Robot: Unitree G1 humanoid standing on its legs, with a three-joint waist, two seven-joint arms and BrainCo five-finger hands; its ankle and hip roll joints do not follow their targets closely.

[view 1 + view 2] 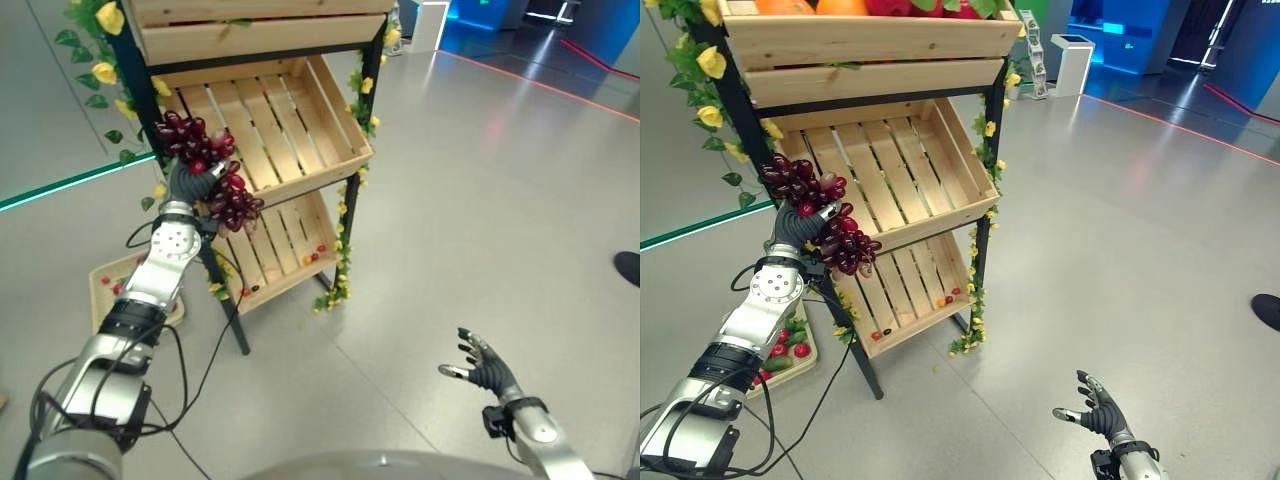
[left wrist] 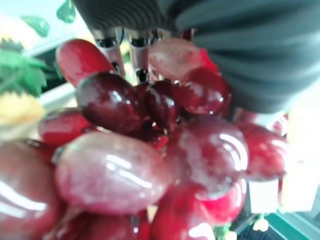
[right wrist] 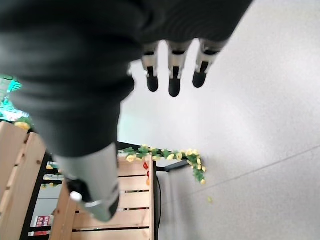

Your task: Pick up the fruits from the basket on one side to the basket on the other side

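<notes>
Between my left hand's curled fingers hangs the bunch of red grapes, just before the middle wooden crate of the shelf. My right hand hovers well above the floor, fingers spread and holding nothing.

left robot hand fingers hidden behind grapes, top crate cropped

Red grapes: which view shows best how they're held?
The right eye view: the left hand grips the red grapes before the middle crate. The left eye view matches; the left wrist view shows blurred grapes close up.
</notes>
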